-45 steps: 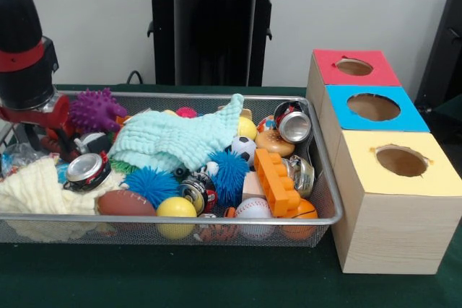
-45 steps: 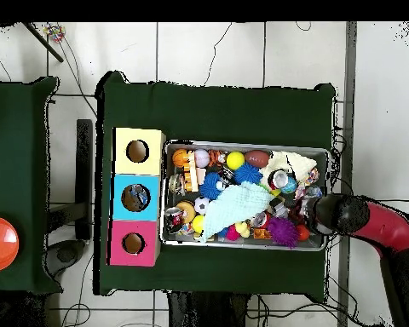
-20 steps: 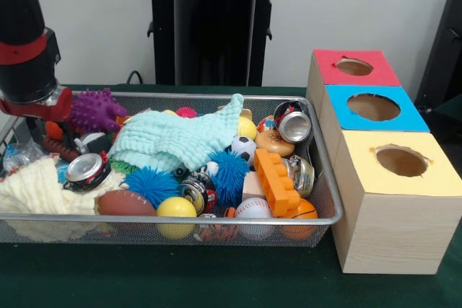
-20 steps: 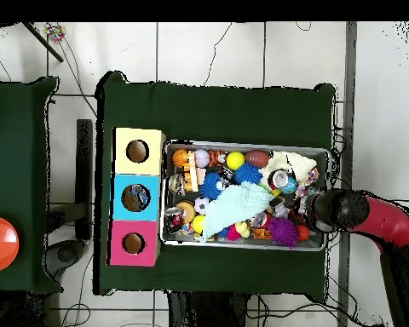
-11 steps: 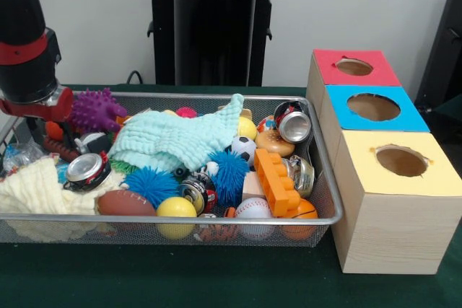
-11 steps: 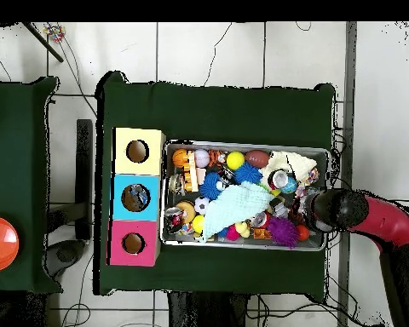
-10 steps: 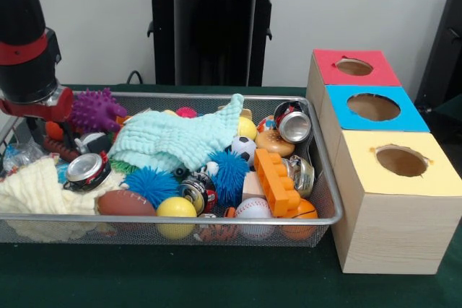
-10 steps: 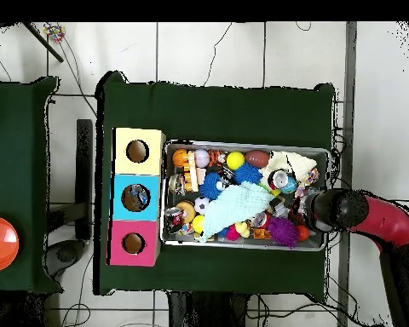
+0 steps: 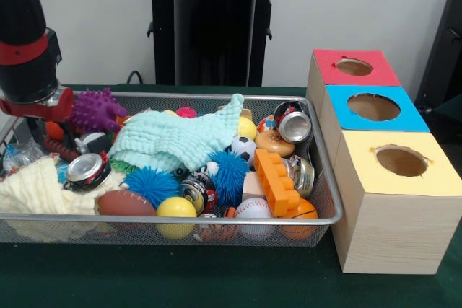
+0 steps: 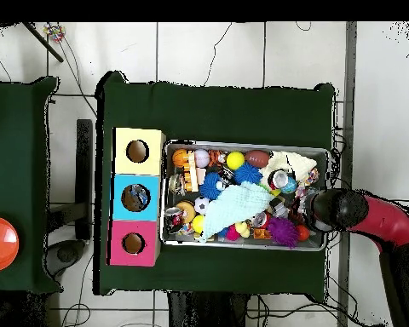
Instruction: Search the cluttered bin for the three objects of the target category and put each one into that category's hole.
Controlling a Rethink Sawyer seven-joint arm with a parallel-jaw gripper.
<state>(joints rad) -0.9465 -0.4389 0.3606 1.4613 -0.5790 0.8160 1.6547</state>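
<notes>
Green-clothed table (image 9: 180,279): wire bin (image 9: 328,200) looks full, things already in the blue box; claw (image 9: 45,131) at frame left, grip state unclear.

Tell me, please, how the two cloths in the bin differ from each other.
The mint green cloth is draped high over the toys in the bin's middle; the cream cloth lies low at the end under the arm. The mint green cloth shows fine ribbing and a scalloped edge, the cream cloth a coarser weave. A can rests on the cream cloth. Both are crumpled.
</notes>
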